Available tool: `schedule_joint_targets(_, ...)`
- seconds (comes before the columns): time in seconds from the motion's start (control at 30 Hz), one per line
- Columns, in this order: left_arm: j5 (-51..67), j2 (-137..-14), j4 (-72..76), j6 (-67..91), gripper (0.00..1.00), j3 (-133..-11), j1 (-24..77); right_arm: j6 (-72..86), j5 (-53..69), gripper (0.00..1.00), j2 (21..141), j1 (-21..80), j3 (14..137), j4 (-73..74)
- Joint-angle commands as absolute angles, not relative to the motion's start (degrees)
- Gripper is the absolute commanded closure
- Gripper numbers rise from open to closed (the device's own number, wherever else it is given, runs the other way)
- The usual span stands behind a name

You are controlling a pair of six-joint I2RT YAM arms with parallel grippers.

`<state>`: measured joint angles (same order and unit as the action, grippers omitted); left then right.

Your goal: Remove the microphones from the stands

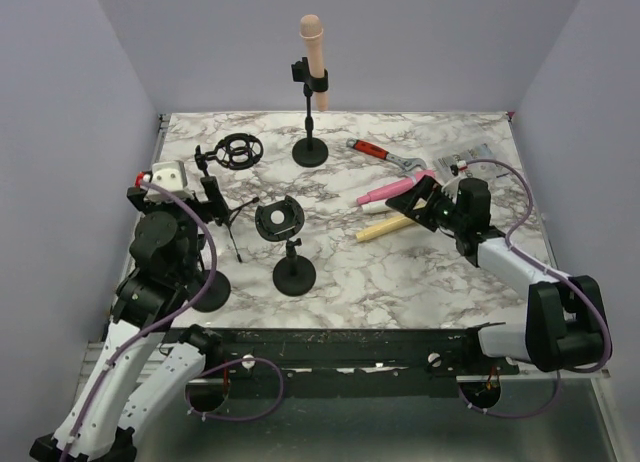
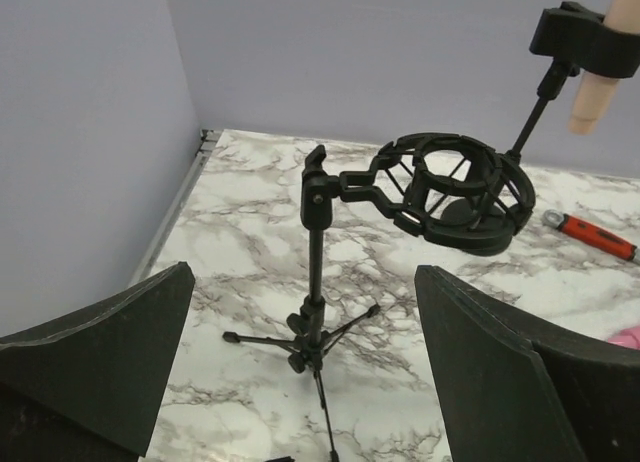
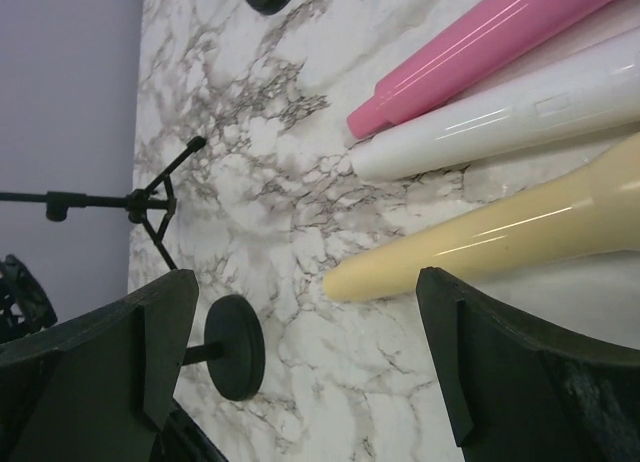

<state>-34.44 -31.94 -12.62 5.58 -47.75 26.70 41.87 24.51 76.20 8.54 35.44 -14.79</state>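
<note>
Overhead is showing the microphone (image 1: 312, 44) in its stand (image 1: 310, 152); right wrist isn't. Left claw (image 2: 303, 282) and right claw (image 3: 308, 322) are gaping wide, gripping nothing.

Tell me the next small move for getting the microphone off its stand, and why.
Probably move the left gripper toward the peach microphone clipped upright in the stand at the back. Its fingers are open and empty with a tripod stand right in front of them, while the right gripper is beside three loose microphones lying on the table.
</note>
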Motion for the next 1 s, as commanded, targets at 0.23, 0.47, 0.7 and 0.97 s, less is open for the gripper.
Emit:
schedule_joint_targets(0.23,-1.2,-44.8,-30.6,8.7,0.09,-56.5,7.1,40.8,31.4,0.0,69.8,8.5,33.0,-17.8)
schedule_joint_targets(0.47,9.6,-50.7,-20.9,5.4,0.12,-53.0,0.6,40.9,32.8,0.0,67.2,9.5,33.5,-17.1)
schedule_joint_targets(0.7,23.6,-52.0,-16.6,10.5,0.11,-51.7,-11.5,40.7,31.5,0.0,65.8,11.8,34.0,-16.5)
schedule_joint_targets(0.97,34.7,-51.0,-11.0,11.1,0.09,-43.7,-19.2,38.2,26.7,0.0,65.0,17.3,36.3,-12.9)
